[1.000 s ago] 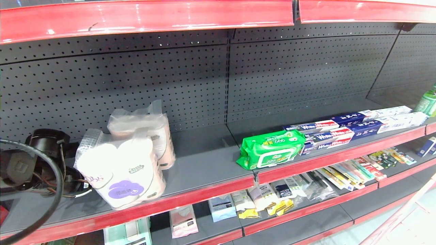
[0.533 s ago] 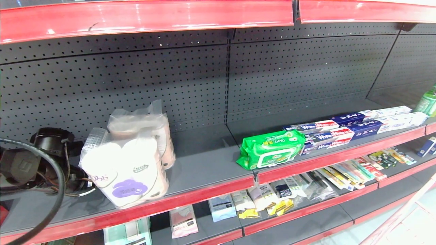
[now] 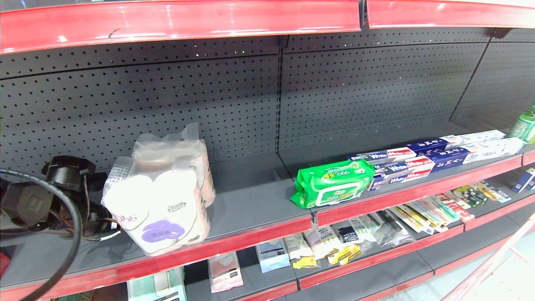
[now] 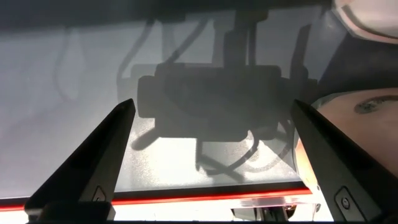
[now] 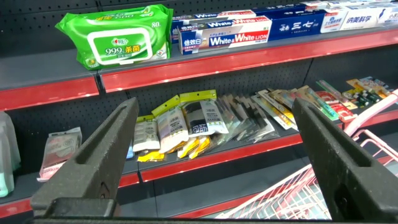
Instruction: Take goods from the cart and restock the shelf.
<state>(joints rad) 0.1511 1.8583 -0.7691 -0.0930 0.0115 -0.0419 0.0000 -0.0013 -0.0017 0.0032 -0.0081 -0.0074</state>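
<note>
**A:** Item one?
**B:** The left gripper (image 4: 211,106): jaws apart, nothing between them, low over the left end of the shelf (image 3: 250,205).
**A:** Goods beside it?
**B:** Two packs of paper rolls. The front pack (image 3: 161,209) stands upright at the red edge, just outside one finger; I cannot tell whether they touch. The back pack (image 3: 175,156) stands directly behind, against it.
**A:** Item two?
**B:** The right gripper (image 5: 216,102): jaws apart, empty, in front of the shelving, near the cart (image 5: 370,115).
**A:** Other stock?
**B:** The wipes (image 3: 332,182) stand on their long side at the front edge, with toothpaste boxes (image 3: 401,163) in rows just to their right and a bottle (image 3: 524,123) at the far right. On the lower tier are flat packets (image 3: 334,240).
</note>
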